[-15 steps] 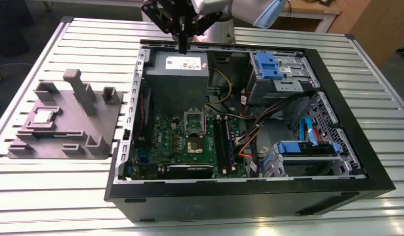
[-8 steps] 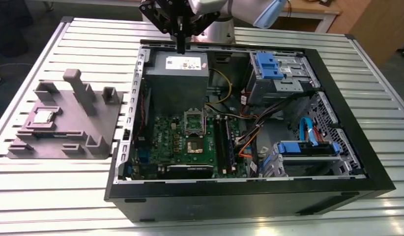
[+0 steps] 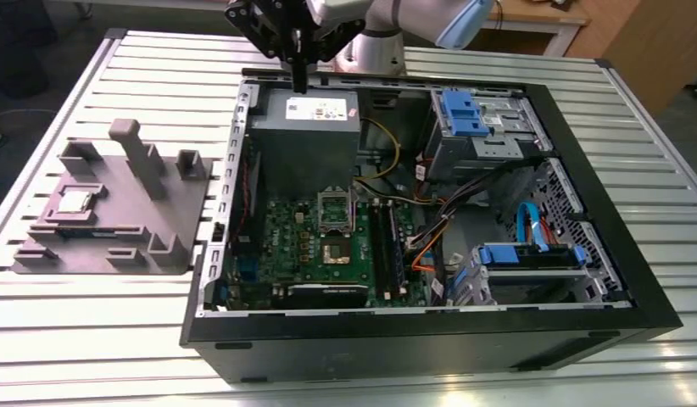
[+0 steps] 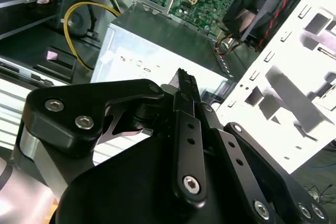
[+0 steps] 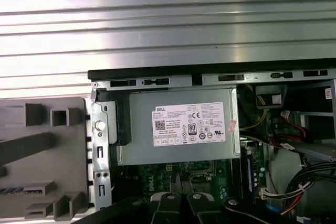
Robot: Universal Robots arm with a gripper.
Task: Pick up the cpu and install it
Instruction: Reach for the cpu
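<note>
- Arm (image 3: 377, 30) reaches in from the far side of the bench (image 3: 100, 339), with the wrist pointing straight down over the rear edge of the open computer case (image 3: 439, 343).
- End effector (image 3: 298, 82) hangs just above the power supply (image 3: 305, 127), near the case's back wall. I cannot tell whether it touches the supply.
- In the second wrist view, the end effector (image 4: 185, 77) has its fingers (image 4: 184, 98) drawn together into a narrow point. Nothing shows between them, so it carries no load.
- First wrist view: the power supply (image 5: 181, 129) lies directly below, label up, with the motherboard (image 5: 210, 174) past its edge.
- Motherboard (image 3: 326, 246) lies flat in the case, and its socket (image 3: 337, 248) sits near the middle, well apart from the end effector.
- The cpu (image 3: 75, 201) lies flat, metal top up, in a recess of the grey fixture (image 3: 156, 229).
- The fixture stands on the bench beside the case, at the exterior view's left. The cpu is well apart from the end effector and not yet picked up.
</note>
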